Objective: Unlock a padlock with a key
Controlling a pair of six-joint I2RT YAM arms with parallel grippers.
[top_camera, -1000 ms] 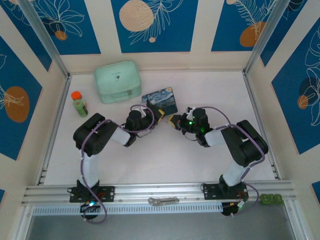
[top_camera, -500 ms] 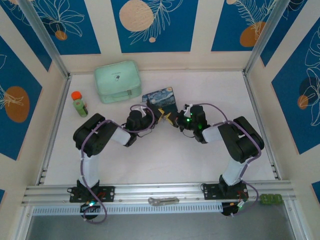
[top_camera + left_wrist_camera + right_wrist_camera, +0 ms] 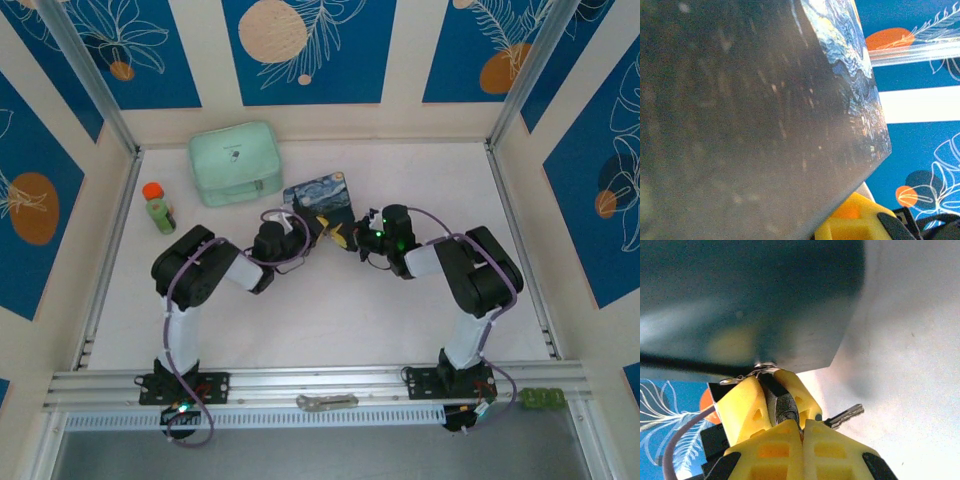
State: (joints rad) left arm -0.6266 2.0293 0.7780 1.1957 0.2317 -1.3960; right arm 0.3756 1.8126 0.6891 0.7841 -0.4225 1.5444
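Right fingers point(image 3: 770, 450) clenched on the key point(image 3: 846, 415), tiny, thin, silvery, notched blade jutting out sideways

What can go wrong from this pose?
1. The key juts sideways from the shut right gripper; pushing may twist or slip it.
2. The tin sits right over those fingertips; a small move may knock it.
3. From above, the left gripper is very close to the right; fingers may clash.
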